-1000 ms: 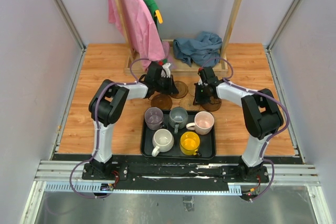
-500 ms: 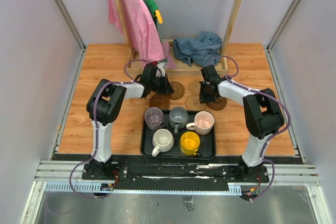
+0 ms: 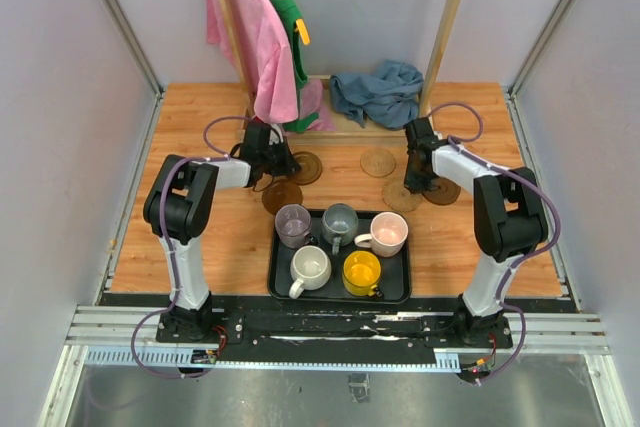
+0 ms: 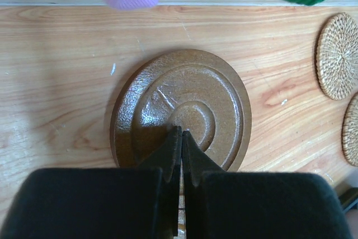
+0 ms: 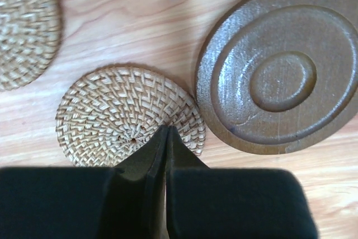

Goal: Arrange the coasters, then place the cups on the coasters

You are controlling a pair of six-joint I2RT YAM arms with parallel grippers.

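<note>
Five coasters lie on the wood beyond the tray. My left gripper (image 4: 180, 132) is shut, its tips resting on a dark brown coaster (image 4: 182, 110) (image 3: 306, 167); a second dark brown coaster (image 3: 282, 197) lies nearer the tray. My right gripper (image 5: 166, 130) (image 3: 412, 185) is shut with its tips on a tan woven coaster (image 5: 131, 116) (image 3: 402, 197), beside a dark brown coaster (image 5: 279, 65) (image 3: 442, 190). Another tan coaster (image 3: 378, 162) lies behind. The purple cup (image 3: 293, 222), grey-blue cup (image 3: 340, 222), pink cup (image 3: 388, 234), cream cup (image 3: 311, 267) and yellow cup (image 3: 361, 272) stand in the tray.
The black tray (image 3: 278, 287) sits at the near middle. A wooden clothes rack (image 3: 445, 27) stands at the back with pink (image 3: 250, 37) and green garments hanging low over the left coaster. A blue-grey cloth (image 3: 380, 92) lies crumpled on its base.
Both grippers, still shut, have moved outward, left to the left and right to the right. The coasters under and beside them have spread further apart.
</note>
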